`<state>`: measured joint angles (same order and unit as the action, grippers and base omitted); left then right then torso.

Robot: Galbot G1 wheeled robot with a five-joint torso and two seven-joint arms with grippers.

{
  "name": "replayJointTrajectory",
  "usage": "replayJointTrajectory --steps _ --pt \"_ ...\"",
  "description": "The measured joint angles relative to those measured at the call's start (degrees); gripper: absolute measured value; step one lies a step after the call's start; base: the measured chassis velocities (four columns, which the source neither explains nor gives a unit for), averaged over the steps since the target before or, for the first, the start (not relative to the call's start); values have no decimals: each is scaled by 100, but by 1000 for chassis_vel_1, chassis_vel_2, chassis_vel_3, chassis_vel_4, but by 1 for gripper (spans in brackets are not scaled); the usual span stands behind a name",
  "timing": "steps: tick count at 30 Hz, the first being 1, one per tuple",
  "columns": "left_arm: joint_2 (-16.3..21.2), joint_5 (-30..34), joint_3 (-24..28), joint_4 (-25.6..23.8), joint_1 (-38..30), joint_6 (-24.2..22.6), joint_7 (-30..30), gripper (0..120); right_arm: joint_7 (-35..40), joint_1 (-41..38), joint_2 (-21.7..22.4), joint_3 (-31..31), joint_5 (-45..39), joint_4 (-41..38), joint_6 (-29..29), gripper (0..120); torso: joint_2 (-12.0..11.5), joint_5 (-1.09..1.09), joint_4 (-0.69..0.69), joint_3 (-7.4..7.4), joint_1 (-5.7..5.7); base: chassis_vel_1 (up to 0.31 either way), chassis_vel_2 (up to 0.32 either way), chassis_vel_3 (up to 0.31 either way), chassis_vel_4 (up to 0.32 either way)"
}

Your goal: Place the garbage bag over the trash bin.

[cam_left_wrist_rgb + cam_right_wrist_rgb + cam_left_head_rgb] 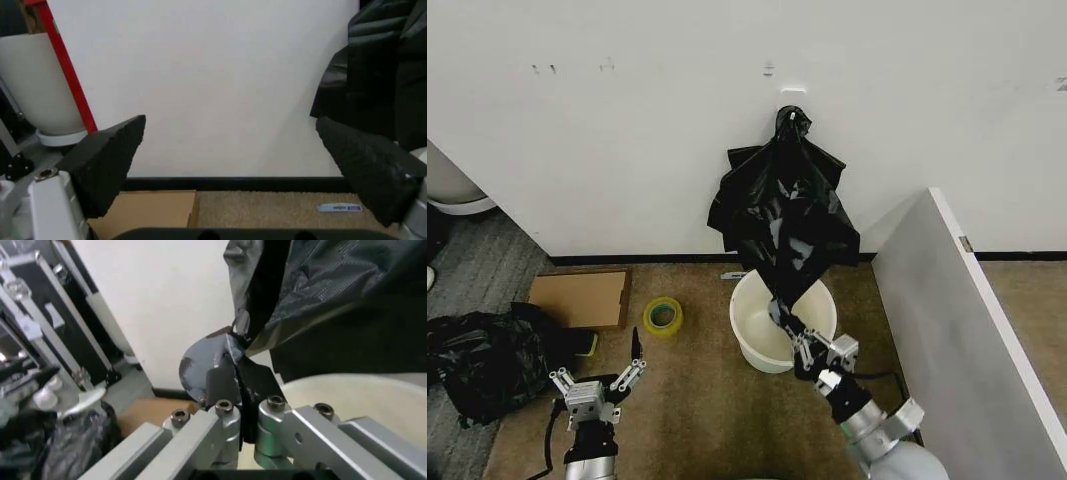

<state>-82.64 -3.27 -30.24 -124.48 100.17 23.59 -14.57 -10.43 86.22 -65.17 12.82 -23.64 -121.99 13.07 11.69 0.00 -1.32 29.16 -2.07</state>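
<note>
- right gripper (799, 343) clamped on garbage bag (789, 262) corner, just above trash bin (752, 305) rim
- thin plastic may slip or tear
- left gripper (597, 372) fingers apart, idle, well left of bin

Landmark: trash bin (784, 330), on floor against wall. Garbage bag (785, 215) hanging directly above bin, lower tip over its rim, pinched in right hand (805, 350) at bin's near edge. Tape roll (663, 315) just left of bin; cardboard box (579, 298) farther left. Left hand (597, 380) near-left of bin, well apart. Partition panel (957, 330) right of bin.
</note>
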Motion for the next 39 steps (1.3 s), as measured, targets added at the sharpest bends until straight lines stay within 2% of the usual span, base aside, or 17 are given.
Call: replayJointTrajectory --steps 16,21,26,28,29,32,35,36,39 --pt "59 14 76 74 -65 -9 -7 100 -46 775 -10 -92 803 166 813 0 0 0 0 0 0 0 0 0 0" --pt "139 90 105 66 -90 -46 -14 99 -28 753 -50 -103 795 168 823 0 0 -1 0 1 0 0 0 0 0" --pt "441 277 272 -98 -187 -227 -12 100 93 426 -84 -165 720 165 668 0 0 -1 0 1 0 0 0 0 0" --pt "793 576 382 -337 -289 -436 34 100 157 230 -103 -177 639 152 561 0 0 -1 1 1 0 0 0 0 0" --pt "793 576 382 -337 -289 -436 34 100 157 230 -103 -177 639 152 561 0 0 -1 1 1 0 0 0 0 0" --pt "1408 1339 491 -733 -463 -830 82 100 199 99 -104 -171 589 119 497 0 0 -1 1 1 0 0 0 0 0" --pt "2554 2365 528 -1130 -854 -1187 129 100 229 11 -90 -144 549 81 445 0 0 -2 0 1 0 0 0 0 0" --pt "2554 2365 528 -1130 -854 -1187 129 100 229 11 -90 -144 549 81 445 0 0 -2 0 1 0 0 0 0 0" --pt "3490 3028 602 -1358 -1363 -1371 234 100 241 -65 -106 -116 562 80 427 0 0 -3 -2 1 0 0 0 0 0"
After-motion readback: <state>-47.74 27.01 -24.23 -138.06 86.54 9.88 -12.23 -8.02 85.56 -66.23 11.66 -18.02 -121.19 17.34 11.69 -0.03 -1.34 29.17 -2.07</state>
